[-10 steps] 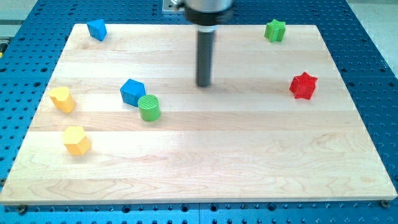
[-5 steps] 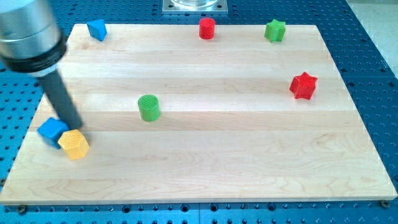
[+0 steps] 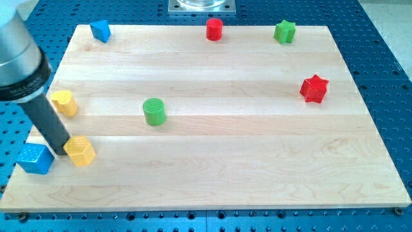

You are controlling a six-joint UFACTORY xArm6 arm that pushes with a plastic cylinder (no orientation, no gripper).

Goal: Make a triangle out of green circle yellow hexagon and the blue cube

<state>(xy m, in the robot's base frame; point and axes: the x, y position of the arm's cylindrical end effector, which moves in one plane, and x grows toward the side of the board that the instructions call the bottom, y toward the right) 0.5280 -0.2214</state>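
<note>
The green circle [image 3: 154,111] stands on the wooden board [image 3: 212,142], left of centre. The yellow hexagon [image 3: 80,151] lies near the board's left edge at the view's lower left. The blue cube [image 3: 35,158] sits at the board's left edge, partly over it, left of the hexagon. My tip [image 3: 59,152] is down between the blue cube and the yellow hexagon, touching or nearly touching the hexagon's left side. The rod leans up to the view's upper left.
A second yellow block [image 3: 64,102] lies above the hexagon near the left edge. A small blue block [image 3: 100,30] is at the top left, a red cylinder [image 3: 214,29] at top centre, a green star [image 3: 284,31] at top right, a red star [image 3: 314,88] at the right.
My tip swept from the board's centre to the lower left. The blue cube went from beside the green circle to the left edge. The second yellow block shows again.
</note>
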